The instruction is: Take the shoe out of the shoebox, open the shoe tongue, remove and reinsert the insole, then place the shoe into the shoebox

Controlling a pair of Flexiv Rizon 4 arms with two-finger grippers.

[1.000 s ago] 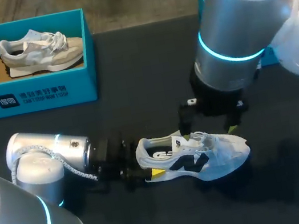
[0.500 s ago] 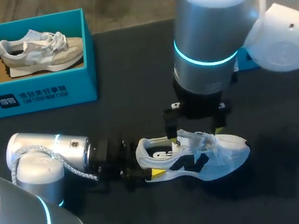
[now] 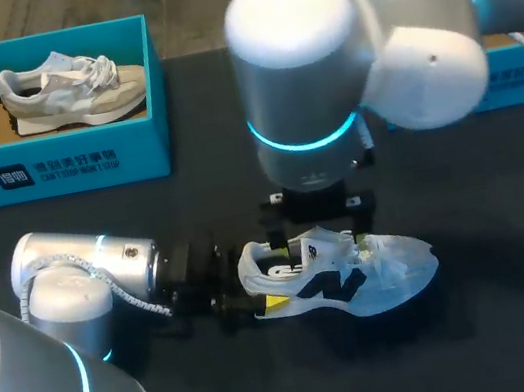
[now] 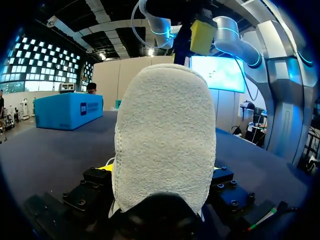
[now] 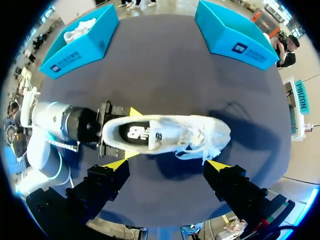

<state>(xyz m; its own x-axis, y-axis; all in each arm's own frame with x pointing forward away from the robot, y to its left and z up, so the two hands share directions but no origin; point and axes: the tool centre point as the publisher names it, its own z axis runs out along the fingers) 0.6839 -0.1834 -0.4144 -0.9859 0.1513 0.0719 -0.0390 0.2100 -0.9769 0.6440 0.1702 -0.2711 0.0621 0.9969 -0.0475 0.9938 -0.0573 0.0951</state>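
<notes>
Table [image 3: 227,111], shoe [image 3: 358,280] partly under right arm [image 3: 302,77]

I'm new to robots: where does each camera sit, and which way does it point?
Head view: fixed above and behind, looking down at the black table; the left arm and right arm show.
Left wrist view: on the left arm, looking level along the left gripper at the white sneaker's heel.
Right wrist view: on the right arm, looking straight down past the open right gripper.
Shared: head and right wrist views both show the sneaker and the filled teal shoebox.
</notes>
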